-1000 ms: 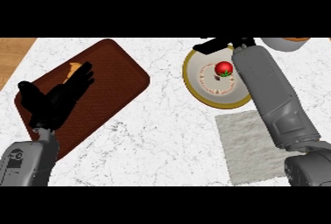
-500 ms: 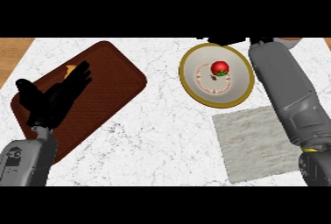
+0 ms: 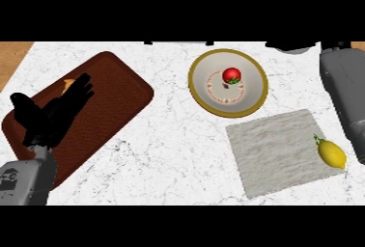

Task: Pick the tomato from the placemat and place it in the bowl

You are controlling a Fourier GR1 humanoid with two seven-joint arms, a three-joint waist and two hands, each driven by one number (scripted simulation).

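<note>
The red tomato with its green stem lies inside the cream bowl, which has a gold rim and stands at the counter's back middle. Nothing touches either one. My left hand hovers open, fingers spread, over the brown placemat at the left. My right forearm runs up the right edge, right of the bowl. Its hand is cut off at the top edge, with only a dark sliver showing.
A yellow lemon lies on the right side of a grey cloth mat in front of the bowl. A small orange thing peeks out beside my left fingers on the brown placemat. White marble counter lies between the mats.
My right arm has drawn back from over the bowl to the right edge, leaving the tomato in the bowl and uncovering the lemon. The left hand has stayed put.
</note>
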